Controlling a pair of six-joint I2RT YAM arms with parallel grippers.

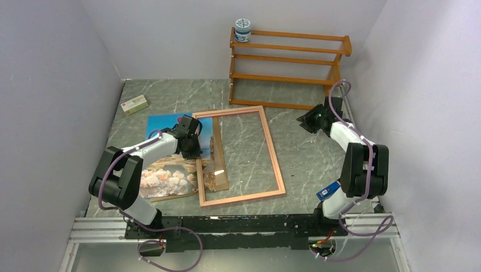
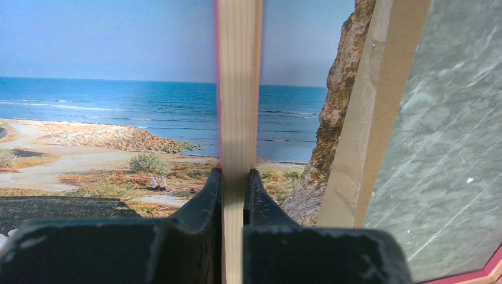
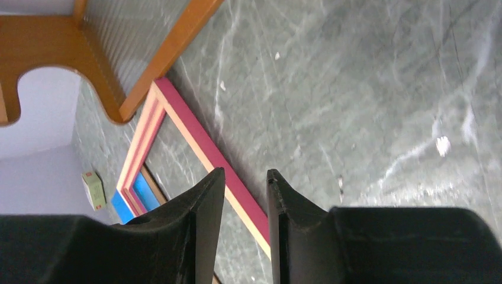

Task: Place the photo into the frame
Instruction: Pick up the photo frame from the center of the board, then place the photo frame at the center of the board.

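Observation:
The frame (image 1: 274,153) lies mid-table with its pale wood back up; pink shows along its edges. My left gripper (image 1: 190,141) is shut on the frame's left rail (image 2: 237,106), which runs straight up between the fingers in the left wrist view. The photo (image 1: 167,175) lies picture-up under and to the left of that rail; its sea and shore fill the left wrist view (image 2: 106,100). My right gripper (image 1: 309,122) is open and empty, off the frame's far right corner, with a pink rail (image 3: 201,148) below its tips (image 3: 245,174).
A brown fibreboard panel (image 1: 218,164) lies inside the frame's left part, also in the left wrist view (image 2: 379,106). An orange-brown wooden rack (image 1: 289,68) with a jar (image 1: 243,30) on top stands at the back. A small box (image 1: 135,104) lies at the back left.

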